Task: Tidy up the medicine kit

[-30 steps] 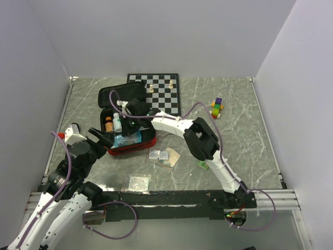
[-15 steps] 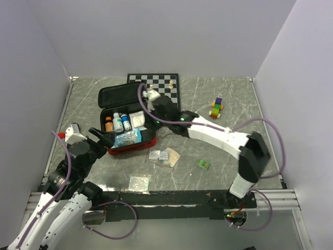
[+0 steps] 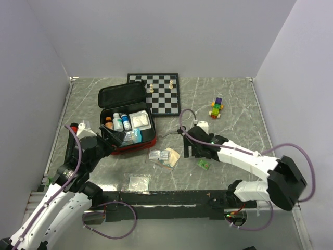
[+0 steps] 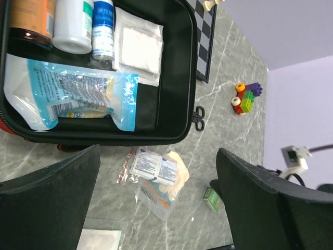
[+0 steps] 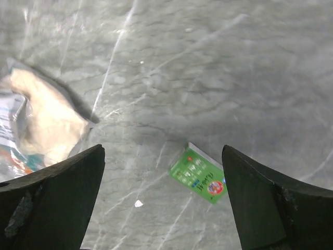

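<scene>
1. Two claws logged, both spread wide and holding nothing. Left claw poised at the near-left corner of the medicine kit. Right claw low over bare counter, toward the near edge and right of centre.
2. Found the medicine kit lying open in the far-left part of the counter, lid folded back toward the far edge, just beside the chessboard. Presumably open for loading.
3. Counted inside: bottles in a row along one wall, gauze pad just beside them, blue pouch flat along the near wall. Judged as packed close to spare room; some black lining bare next to the pouch.
4. Noted outside, between kit and near edge: foil packets touching a beige packet, and a clear packet closer to the near edge. Also a green box right under the right claw. Taken as stock not yet loaded.
5. Judged the right claw's wide spread and downward aim as preparation for pinching the green box. Small box with some thickness, so probably easy to lift; little risk of sliding rather than rising.
6. Set aside as unrelated: chessboard, and toy blocks toward the far-right part of the counter.
</scene>
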`<action>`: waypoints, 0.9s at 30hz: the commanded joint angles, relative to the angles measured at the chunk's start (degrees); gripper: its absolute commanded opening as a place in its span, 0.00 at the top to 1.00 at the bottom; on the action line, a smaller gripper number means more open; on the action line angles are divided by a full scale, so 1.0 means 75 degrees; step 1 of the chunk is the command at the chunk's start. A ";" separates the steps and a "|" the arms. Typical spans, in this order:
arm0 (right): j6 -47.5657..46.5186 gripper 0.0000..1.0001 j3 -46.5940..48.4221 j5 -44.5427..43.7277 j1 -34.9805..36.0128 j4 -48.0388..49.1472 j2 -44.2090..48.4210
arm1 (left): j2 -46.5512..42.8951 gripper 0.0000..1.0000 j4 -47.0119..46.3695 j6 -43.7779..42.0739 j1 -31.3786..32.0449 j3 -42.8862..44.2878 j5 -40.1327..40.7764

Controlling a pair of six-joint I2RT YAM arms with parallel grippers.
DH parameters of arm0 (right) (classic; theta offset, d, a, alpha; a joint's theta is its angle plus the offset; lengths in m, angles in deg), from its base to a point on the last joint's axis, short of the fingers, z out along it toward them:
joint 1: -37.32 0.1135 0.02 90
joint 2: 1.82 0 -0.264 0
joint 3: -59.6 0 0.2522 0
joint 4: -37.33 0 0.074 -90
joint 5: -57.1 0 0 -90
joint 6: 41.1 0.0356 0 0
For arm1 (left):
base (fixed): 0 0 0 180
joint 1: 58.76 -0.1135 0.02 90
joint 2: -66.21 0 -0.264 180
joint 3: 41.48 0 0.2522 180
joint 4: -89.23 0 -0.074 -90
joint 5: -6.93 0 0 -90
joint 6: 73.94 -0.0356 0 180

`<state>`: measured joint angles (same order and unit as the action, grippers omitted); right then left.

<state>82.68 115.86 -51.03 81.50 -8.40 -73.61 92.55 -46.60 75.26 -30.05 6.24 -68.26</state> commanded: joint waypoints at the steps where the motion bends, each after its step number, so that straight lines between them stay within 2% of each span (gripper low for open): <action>1: 0.1342 0.01 -0.0415 -0.0478 -0.0195 -0.0389 0.0630 | 0.0119 0.04 -0.0563 -0.0100 0.0028 0.0054 -0.0357; 12: 0.1871 0.08 -0.1260 0.0284 -0.0231 -0.0765 0.0607 | 0.0061 0.04 -0.0727 -0.0077 0.0028 -0.0109 -0.0498; 18: 0.1859 0.18 -0.1378 0.0928 -0.0173 -0.0426 0.0619 | 0.0131 0.04 -0.0797 -0.0077 0.0016 -0.0109 -0.0544; 27: 0.1941 0.20 -0.0734 0.1363 0.0787 0.0043 -0.0189 | 0.0190 0.04 -0.0821 -0.0042 0.0028 -0.0168 -0.0662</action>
<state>95.73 106.92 -44.12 84.11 -11.28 -72.34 93.49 -50.25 75.26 -30.05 5.30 -71.89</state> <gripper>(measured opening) 0.802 0.966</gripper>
